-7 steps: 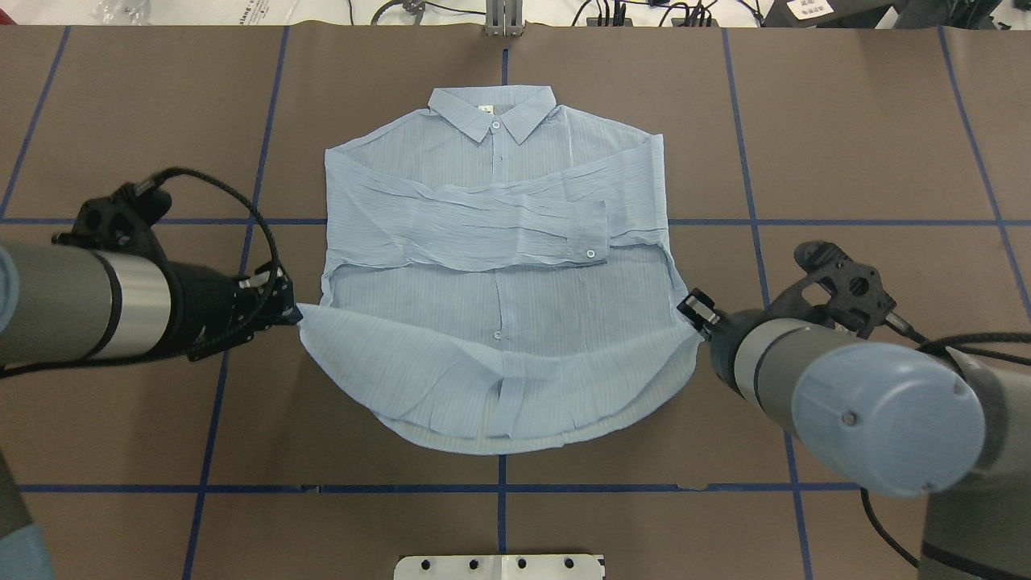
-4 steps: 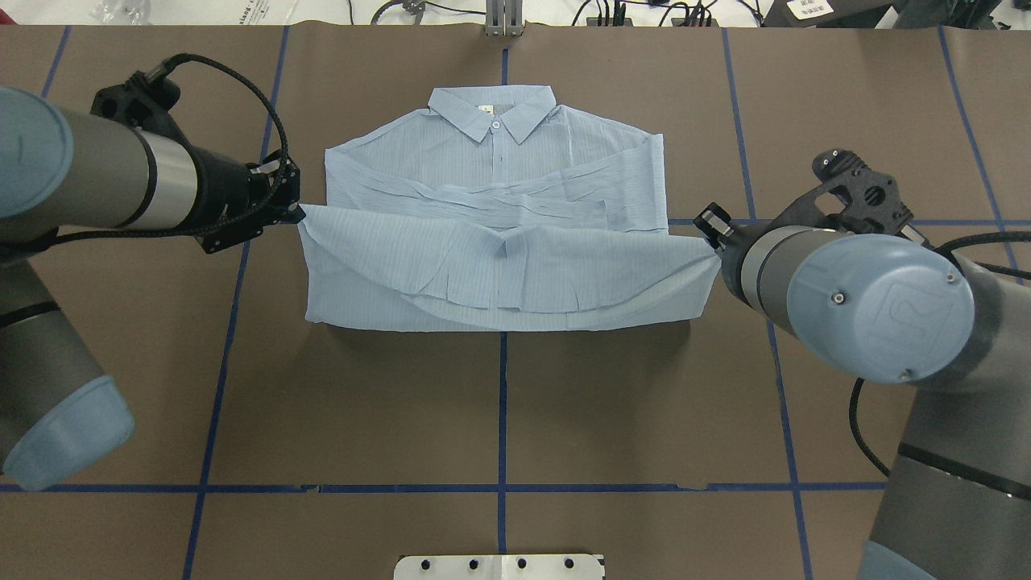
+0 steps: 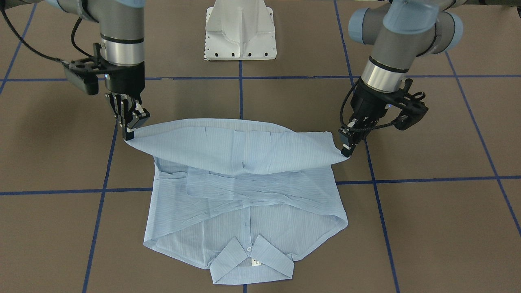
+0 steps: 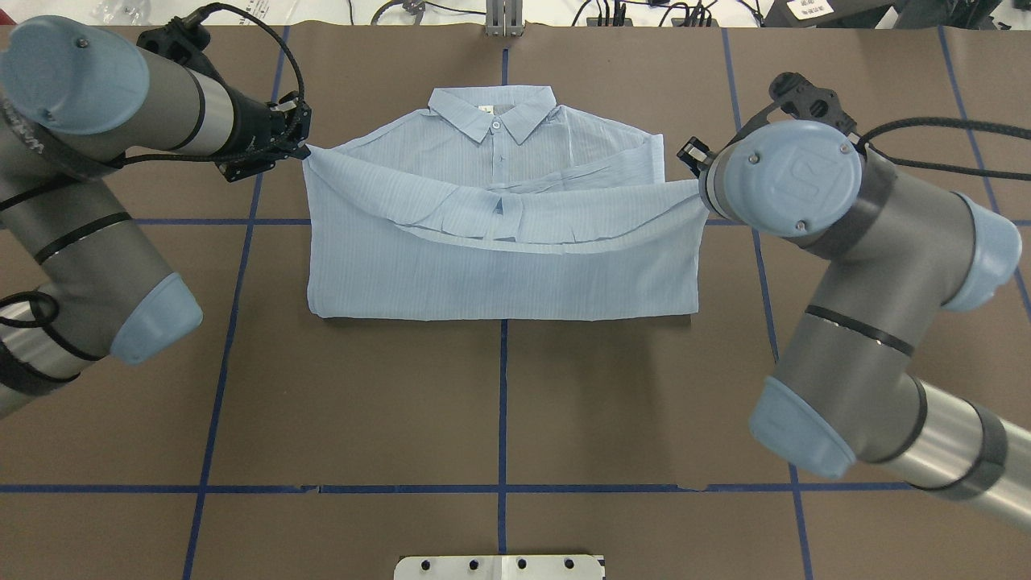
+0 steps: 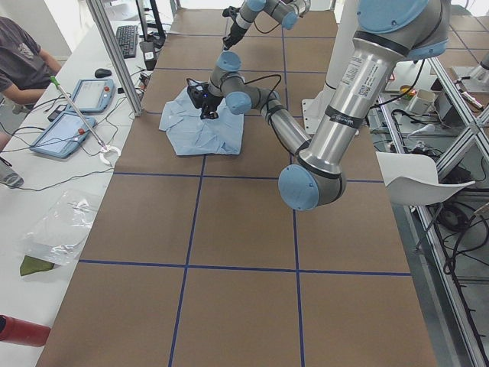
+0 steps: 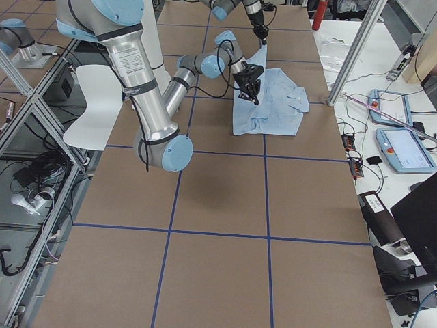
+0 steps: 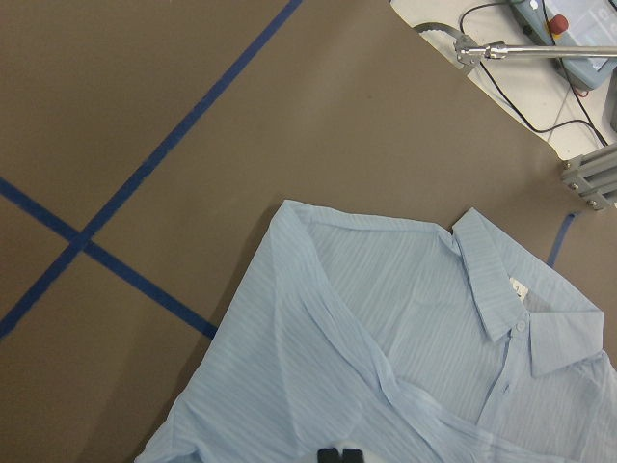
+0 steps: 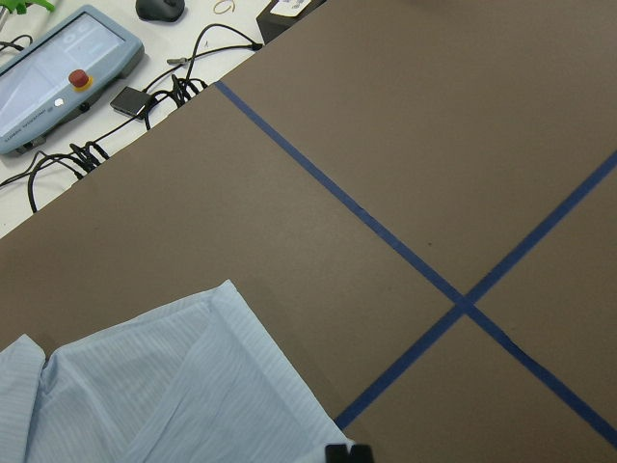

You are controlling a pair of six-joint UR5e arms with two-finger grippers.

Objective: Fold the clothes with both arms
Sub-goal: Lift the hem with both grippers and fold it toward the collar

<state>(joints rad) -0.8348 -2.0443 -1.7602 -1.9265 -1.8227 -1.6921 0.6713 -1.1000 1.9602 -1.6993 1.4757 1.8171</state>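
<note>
You had the left tool [image 3: 346, 149] and right tool [image 3: 130, 132] each clamped on a hem corner of the shirt [image 3: 244, 195], which sagged limp and light between them, collar end flat on the worktop [image 3: 427, 219].

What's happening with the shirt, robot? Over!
Left gripper shut on shirt hem corner. Right gripper shut on other corner. Hem held above sleeves, collar uncovered. Nothing in the way.

The table [image 4: 362, 403] is viewed from above behind the pedestal base [image 3: 240, 32] and steeply from the opposite side; both ends are covered from afar. Wrist cameras are held close, looking down. The shirt [image 3: 244, 195] is shared by all views.
</note>
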